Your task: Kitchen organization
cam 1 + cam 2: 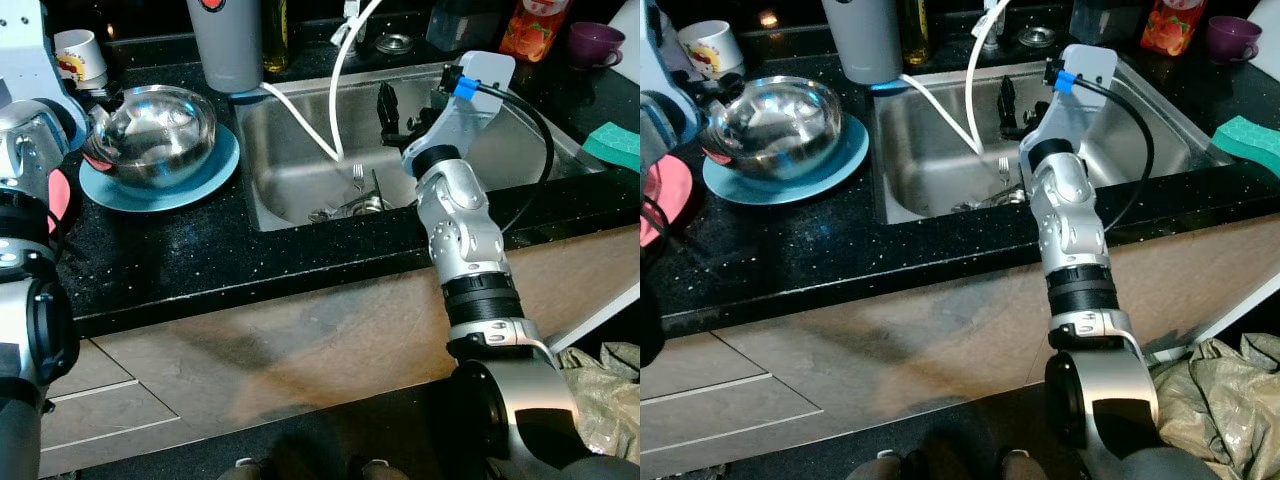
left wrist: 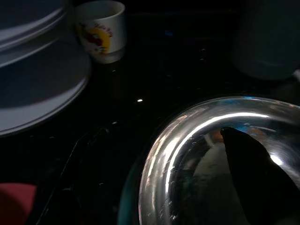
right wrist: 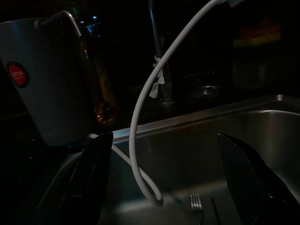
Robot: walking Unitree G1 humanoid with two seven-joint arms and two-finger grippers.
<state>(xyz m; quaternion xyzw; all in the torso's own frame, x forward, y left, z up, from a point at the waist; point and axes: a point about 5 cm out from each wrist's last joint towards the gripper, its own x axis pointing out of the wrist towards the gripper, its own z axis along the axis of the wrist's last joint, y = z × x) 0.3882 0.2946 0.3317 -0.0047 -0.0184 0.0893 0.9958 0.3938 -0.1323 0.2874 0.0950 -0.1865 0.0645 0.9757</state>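
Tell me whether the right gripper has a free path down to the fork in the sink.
Probably yes: the right gripper hangs open above the fork, though the white hose loops close beside it.

right pincer (image 1: pixel 400 112) hangs spread over the sink (image 1: pixel 300 150), above a fork (image 1: pixel 358 178).

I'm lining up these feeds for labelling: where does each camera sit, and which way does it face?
Left eye view: on the head, looking down at the sink; both arms show.
Right eye view: the head's other eye, same scene.
Left wrist view: on the left arm, over the steel bowl; one black finger shows.
Right wrist view: on the right arm, facing into the sink; the right end effector is open.
All views but the left wrist's share the white hose.
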